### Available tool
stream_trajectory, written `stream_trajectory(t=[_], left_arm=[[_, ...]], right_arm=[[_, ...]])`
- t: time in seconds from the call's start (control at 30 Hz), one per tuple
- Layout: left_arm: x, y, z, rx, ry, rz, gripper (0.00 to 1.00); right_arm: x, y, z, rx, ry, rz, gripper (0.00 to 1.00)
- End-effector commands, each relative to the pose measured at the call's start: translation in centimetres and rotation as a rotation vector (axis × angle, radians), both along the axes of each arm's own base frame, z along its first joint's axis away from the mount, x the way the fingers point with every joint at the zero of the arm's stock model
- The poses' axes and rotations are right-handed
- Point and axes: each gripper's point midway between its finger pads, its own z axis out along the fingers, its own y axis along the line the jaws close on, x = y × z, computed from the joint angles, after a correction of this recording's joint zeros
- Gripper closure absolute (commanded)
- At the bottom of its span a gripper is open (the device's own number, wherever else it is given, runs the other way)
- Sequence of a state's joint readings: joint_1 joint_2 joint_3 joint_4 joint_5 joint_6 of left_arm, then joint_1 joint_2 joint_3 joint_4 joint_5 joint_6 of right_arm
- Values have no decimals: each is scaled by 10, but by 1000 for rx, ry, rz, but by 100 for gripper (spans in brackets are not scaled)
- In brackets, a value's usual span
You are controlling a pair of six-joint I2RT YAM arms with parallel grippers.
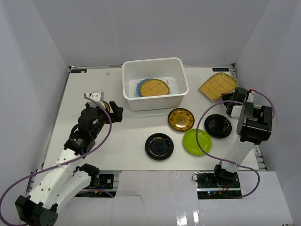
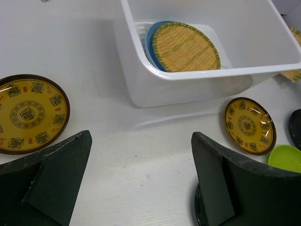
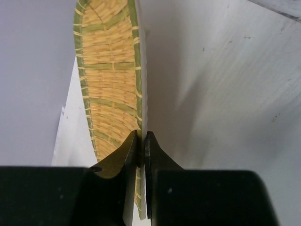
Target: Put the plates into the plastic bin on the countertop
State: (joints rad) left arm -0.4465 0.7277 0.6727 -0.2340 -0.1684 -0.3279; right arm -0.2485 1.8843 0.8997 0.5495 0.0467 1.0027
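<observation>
At far right, right claw [image 3: 141, 137] pinches a woven plate [image 3: 110, 70]; left claw [image 2: 141, 136] gapes open.

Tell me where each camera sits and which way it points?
Top external: fixed high behind the robot, looking down on the countertop; the left arm and right arm show.
Left wrist: on the left arm, facing the plastic bin; its open left claw frames the bottom.
Right wrist: on the right arm, looking along the right claw, shut on a yellow woven plate.
Shared: top and left wrist show the bin; top and right wrist, that plate.
</observation>
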Motion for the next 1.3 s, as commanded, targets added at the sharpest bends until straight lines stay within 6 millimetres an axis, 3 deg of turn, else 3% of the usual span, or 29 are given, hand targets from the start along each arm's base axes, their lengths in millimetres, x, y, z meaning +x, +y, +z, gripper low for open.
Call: stream_trajectory(t=[0.0,0.03,0.07,0.13,0.17,0.2,0.23,0.27,0.3,0.33,0.37,0.4,0.43,0.47,0.5,0.53,0.57,0.6,0.63,0.67,0.7,0.73,0.8,0.83,0.9,0.97,1.27], left_arm=[[3,11,5,12,-26,35,2],[5,16,6,10,-30,54,2],[6,17,6,7,-29,55,2],[8,22,4,5,-20,71,2],[9,22,3,7,-16,74,2],[10,23,3,6,-15,79,2],[10,24,4,6,-16,81,2],[9,24,4,5,-17,81,2],[10,27,5,5,-20,91,2],[10,28,7,3,-28,97,2],[10,29,8,2,-29,100,2],[10,30,8,1,-31,105,2],[9,30,8,-1,-29,104,2],[9,30,9,-1,-30,103,2],[9,30,10,-3,-36,101,2],[9,29,10,-5,-35,98,2],[8,30,12,-7,-41,100,2],[7,30,12,-9,-42,100,2],[7,30,13,-12,-46,100,2],[6,30,15,-15,-50,97,2],[6,29,16,-17,-52,93,2],[6,28,16,-18,-55,90,2],[4,29,18,-25,-61,91,2],[4,28,19,-24,-63,87,2],[3,28,20,-28,-68,86,2],[3,28,21,-31,-72,83,2],[2,26,22,-36,-74,75,2]], right_arm=[[15,3,71,-47,-237,30,92],[17,8,87,-65,-272,47,92],[16,10,120,-97,-339,54,92],[17,18,161,-168,-418,77,92],[13,23,195,-207,-484,84,92],[13,33,211,-260,-506,116,92],[15,38,241,-295,-555,130,92],[12,48,264,-323,-590,158,92],[13,72,278,-367,-614,254,92],[18,86,304,-391,-640,310,92],[21,103,315,-408,-649,377,92],[22,135,323,-435,-666,498,92],[30,150,309,-422,-607,564,92],[32,161,340,-443,-662,598,92],[31,198,332,-424,-655,708,92],[31,210,337,-420,-666,744,92],[28,229,355,-418,-707,787,92],[26,243,357,-401,-715,844,92],[33,254,339,-355,-668,890,92],[32,266,356,-342,-704,933,92],[25,286,352,-309,-709,1021,92],[32,297,336,-283,-681,1066,92],[27,319,337,-273,-658,1149,92],[34,326,321,-271,-618,1170,92],[32,338,314,-293,-578,1222,92],[35,349,293,-279,-535,1265,92],[31,365,224,-269,-367,1367,92]])
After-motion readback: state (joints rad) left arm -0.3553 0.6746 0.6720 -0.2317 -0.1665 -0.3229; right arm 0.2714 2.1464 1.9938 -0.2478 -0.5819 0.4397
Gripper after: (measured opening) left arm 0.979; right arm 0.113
